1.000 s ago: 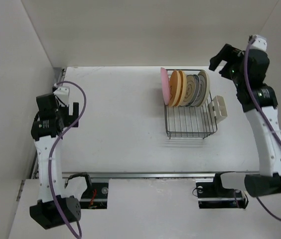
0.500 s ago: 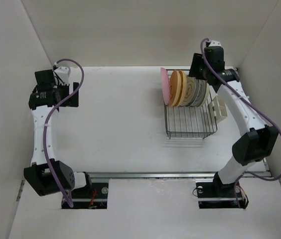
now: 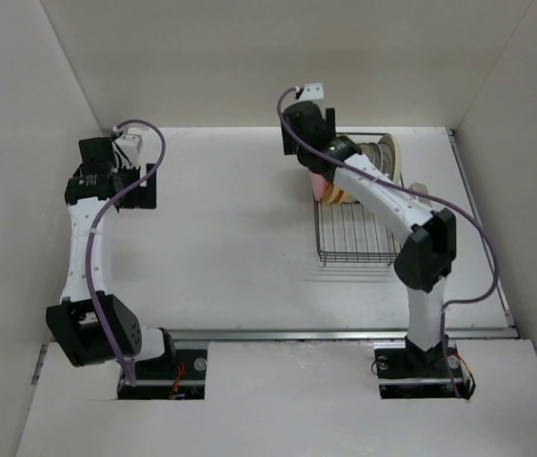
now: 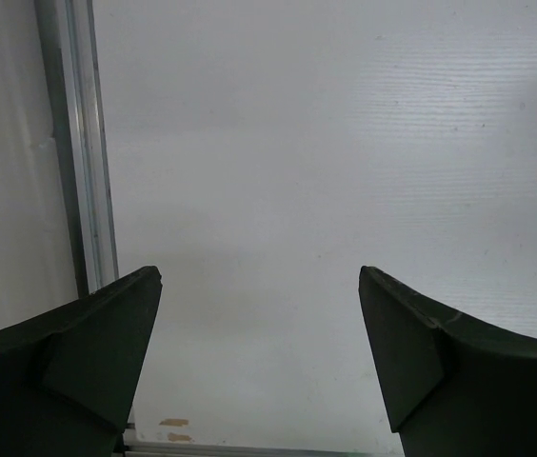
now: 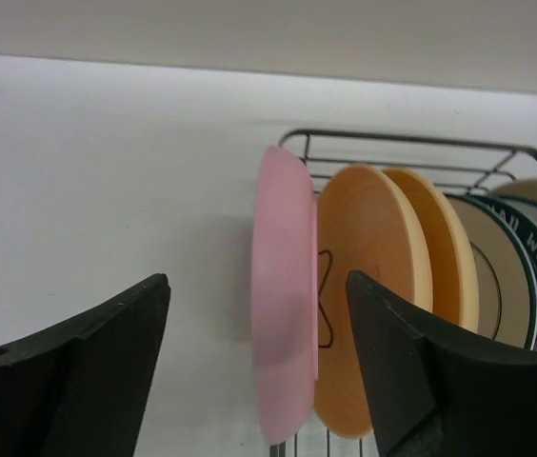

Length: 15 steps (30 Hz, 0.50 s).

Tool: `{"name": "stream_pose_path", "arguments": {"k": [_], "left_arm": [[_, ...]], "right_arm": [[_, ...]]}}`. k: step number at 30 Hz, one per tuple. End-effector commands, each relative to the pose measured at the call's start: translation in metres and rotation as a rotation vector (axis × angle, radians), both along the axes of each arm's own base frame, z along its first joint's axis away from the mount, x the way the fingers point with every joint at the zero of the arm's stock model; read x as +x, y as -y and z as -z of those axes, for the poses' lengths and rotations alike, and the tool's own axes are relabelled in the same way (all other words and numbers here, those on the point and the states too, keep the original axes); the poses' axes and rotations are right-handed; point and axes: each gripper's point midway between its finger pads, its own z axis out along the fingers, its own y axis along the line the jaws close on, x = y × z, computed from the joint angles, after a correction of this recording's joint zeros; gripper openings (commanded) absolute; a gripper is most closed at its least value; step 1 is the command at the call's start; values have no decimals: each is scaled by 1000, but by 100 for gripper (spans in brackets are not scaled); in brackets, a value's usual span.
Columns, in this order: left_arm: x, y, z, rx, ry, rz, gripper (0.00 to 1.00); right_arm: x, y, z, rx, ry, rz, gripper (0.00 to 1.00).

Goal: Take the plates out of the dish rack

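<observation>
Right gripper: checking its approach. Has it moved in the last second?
Yes. The right gripper swung left, from right of the dish rack to its left end, by the pink plate.

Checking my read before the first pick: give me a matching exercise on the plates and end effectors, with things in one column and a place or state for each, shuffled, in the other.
Things
1. round pink plate
2. front yellow-orange round plate
3. left end effector
4. right end effector

Places or states
A. open above the bare white table
B. upright at the end of the row in the black wire dish rack
C. open, facing the pink plate's rim
D. second in the row, next to the pink one

Pairs: 1-B, 2-D, 3-A, 4-C
</observation>
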Motion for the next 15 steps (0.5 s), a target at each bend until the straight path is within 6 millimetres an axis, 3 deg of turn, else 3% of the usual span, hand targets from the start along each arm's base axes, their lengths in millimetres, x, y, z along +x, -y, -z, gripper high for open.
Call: {"name": "stream_pose_path", "arguments": {"k": [1,3,7,10,11,15], "left_arm": [[1,4,-3,-16,25,-16,82],[-1,5,-2,-17,16,-17,82],[-2,5,1,-25,7,-23,82],[-3,6,-2,-30,17,-30,82],[-3,6,-2,-30,17,-30,82],[-3,6,-2,-30,17,-30,82]], "right_arm": [[3,33,4,-144,19,231,78],[6,37,3,-161,31,270,75],[9,31,27,-192,-19,241,64],[7,34,31,-210,-29,250,41],[5,31,30,-214,-24,251,26],[-3,41,2,-208,33,299,3]]}}
